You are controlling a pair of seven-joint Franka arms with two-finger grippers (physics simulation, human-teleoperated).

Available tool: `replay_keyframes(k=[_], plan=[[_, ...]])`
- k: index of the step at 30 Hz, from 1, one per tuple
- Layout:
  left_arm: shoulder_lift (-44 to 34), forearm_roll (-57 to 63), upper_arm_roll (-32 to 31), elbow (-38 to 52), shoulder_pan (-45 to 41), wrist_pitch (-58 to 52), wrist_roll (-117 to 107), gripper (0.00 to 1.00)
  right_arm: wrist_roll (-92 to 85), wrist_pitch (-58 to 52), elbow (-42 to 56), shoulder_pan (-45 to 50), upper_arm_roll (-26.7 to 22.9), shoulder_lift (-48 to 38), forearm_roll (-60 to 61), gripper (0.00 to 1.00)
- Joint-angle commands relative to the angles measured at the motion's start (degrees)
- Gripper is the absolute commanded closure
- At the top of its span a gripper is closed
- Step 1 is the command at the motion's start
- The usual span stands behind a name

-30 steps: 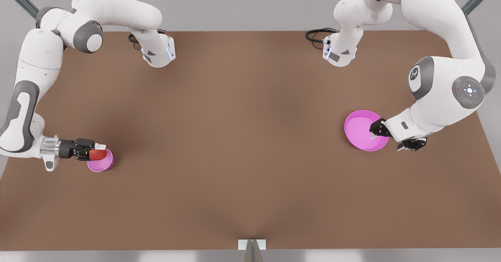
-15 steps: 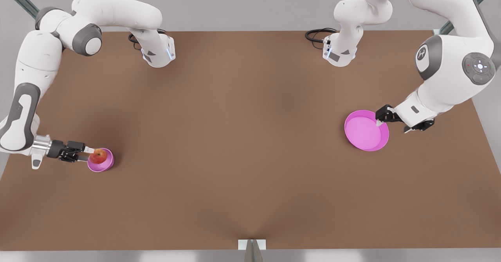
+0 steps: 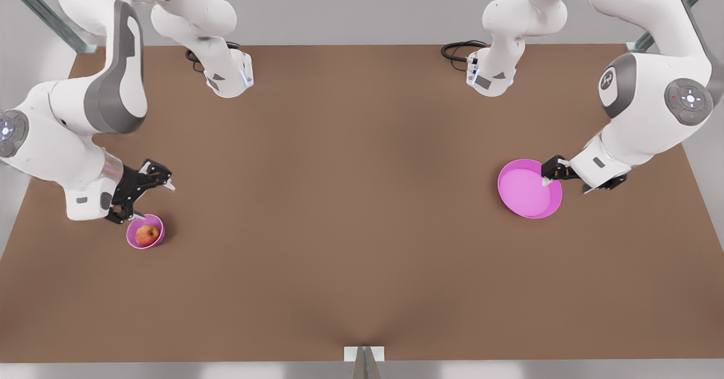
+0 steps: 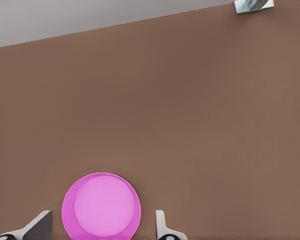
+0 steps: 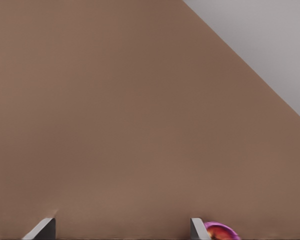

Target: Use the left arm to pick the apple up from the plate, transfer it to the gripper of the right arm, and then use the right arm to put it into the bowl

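1. The apple (image 3: pixel 147 235) sat inside the small pink bowl (image 3: pixel 134 241) on the brown counter (image 3: pixel 362 226), toward the front view's left.
2. Just beside the bowl, the right pincer (image 3: pixel 151 197) hung over the counter with its white-tipped fingers (image 5: pixel 41 230) spread wide, pinching nothing.
3. Toward the front view's right lay the wide pink plate (image 3: pixel 523 195), bare.
4. The left pincer (image 3: pixel 547 177) hovered at the plate's rim, its fingers (image 4: pixel 162 226) spread apart on either side of the plate in the left wrist view.
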Motion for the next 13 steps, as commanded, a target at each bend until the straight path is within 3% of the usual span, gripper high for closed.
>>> replay_keyframes(k=[1,3,13], plan=[[0.00,0.08,-0.03,0.09,0.01,-0.10,-2.73,0.00,44.26,0.73,-2.42,-1.13,3.16,-1.81,-8.60,0.00],[0.00,0.08,-0.03,0.09,0.01,-0.28,-2.73,0.00,51.56,-0.42,-2.42,-1.12,4.56,-1.99,-8.60,0.00],[0.09,0.08,-0.03,0.09,-0.08,-0.10,-2.81,0.00,51.30,0.64,1.00,-0.77,4.57,-0.14,-8.52,0.00]])
